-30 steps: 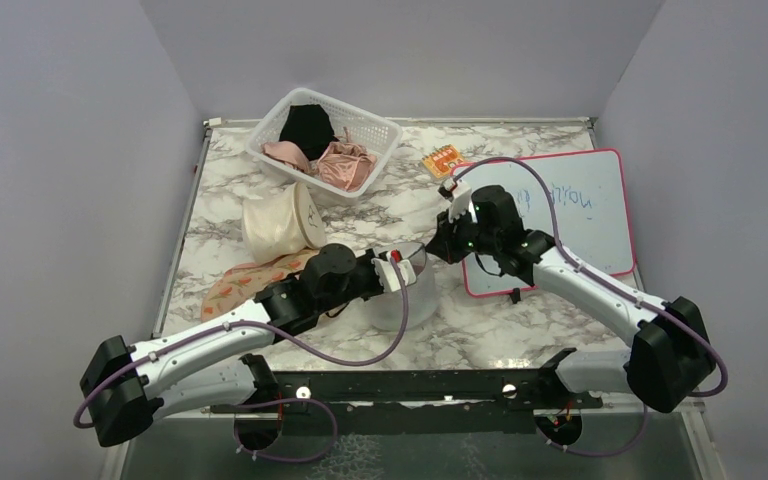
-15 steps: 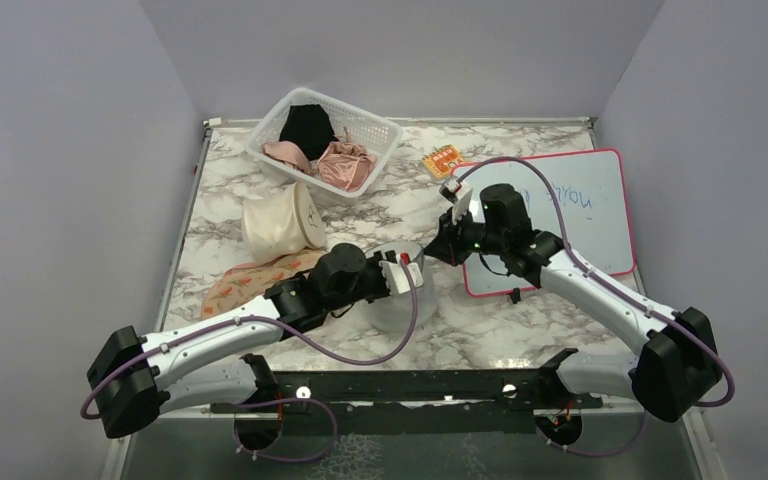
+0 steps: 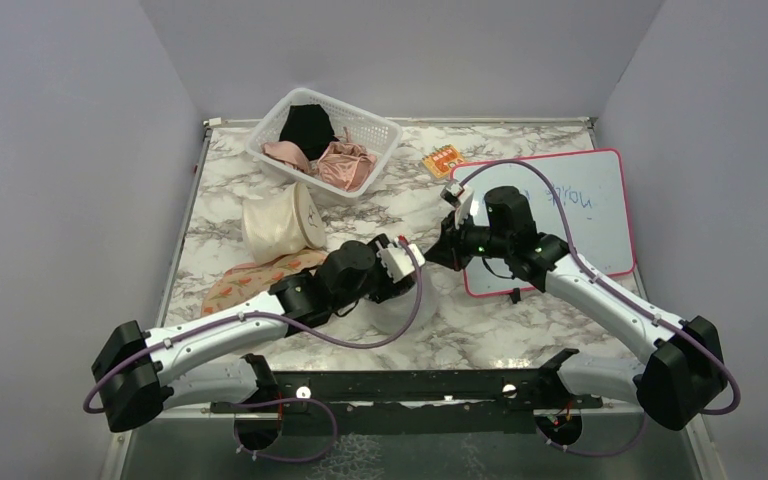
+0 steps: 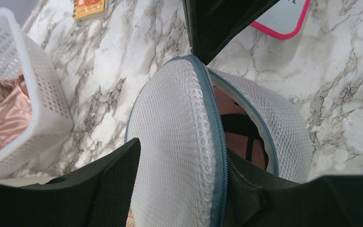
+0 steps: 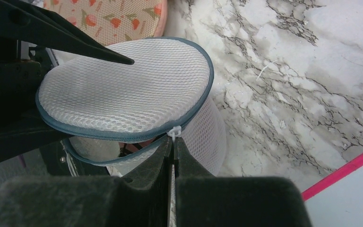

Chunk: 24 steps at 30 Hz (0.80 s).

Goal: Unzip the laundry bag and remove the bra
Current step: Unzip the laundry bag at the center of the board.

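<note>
The laundry bag point(image 3: 400, 305) is a round white mesh drum with a grey-blue zip, at the table's middle. Its lid point(image 4: 179, 142) is lifted and the zip is partly open. Inside show peach fabric and black straps, the bra point(image 4: 238, 137). My left gripper point(image 3: 405, 258) is partly open around the lid point(image 5: 123, 90), one finger on top and one beneath its edge. My right gripper point(image 5: 174, 142) is shut on the white zip pull point(image 5: 174, 132) at the bag's far right side and also shows in the top view point(image 3: 434, 256).
A white basket point(image 3: 375, 125) with garments stands at the back. A cream cylindrical bag point(image 3: 278, 222) and a flat peach floral pouch point(image 3: 250, 280) lie left of the laundry bag. A pink-rimmed whiteboard point(image 3: 570, 215) and an orange packet point(image 3: 442, 160) lie right.
My left gripper has partly opened around the lid. My right gripper has shifted slightly towards the bag.
</note>
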Tool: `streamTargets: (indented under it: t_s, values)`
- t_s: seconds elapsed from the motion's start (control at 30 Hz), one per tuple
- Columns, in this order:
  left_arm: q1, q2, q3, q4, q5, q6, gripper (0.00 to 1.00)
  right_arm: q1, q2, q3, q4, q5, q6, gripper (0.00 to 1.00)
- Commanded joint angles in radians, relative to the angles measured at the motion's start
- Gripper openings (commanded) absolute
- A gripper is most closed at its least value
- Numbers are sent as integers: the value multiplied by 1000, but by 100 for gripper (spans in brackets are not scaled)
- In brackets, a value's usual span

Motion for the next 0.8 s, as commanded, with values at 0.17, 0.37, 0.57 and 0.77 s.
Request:
streamTargets:
  t_s: [0.17, 0.37, 0.57, 0.77]
  values:
    - [-4, 84, 131, -157, -94, -172, 48, 6, -4, 4, 2, -50, -28, 1]
    - [-4, 152, 230, -191, -100, -143, 49, 6, 12, 28, -8, -60, -40, 1]
    - [-4, 160, 252, -196, -90, -137, 58, 6, 12, 33, -7, -67, -37, 1]
    - [-6, 177, 274, -196, -103, -115, 52, 6, 5, 29, 9, -80, -30, 1]
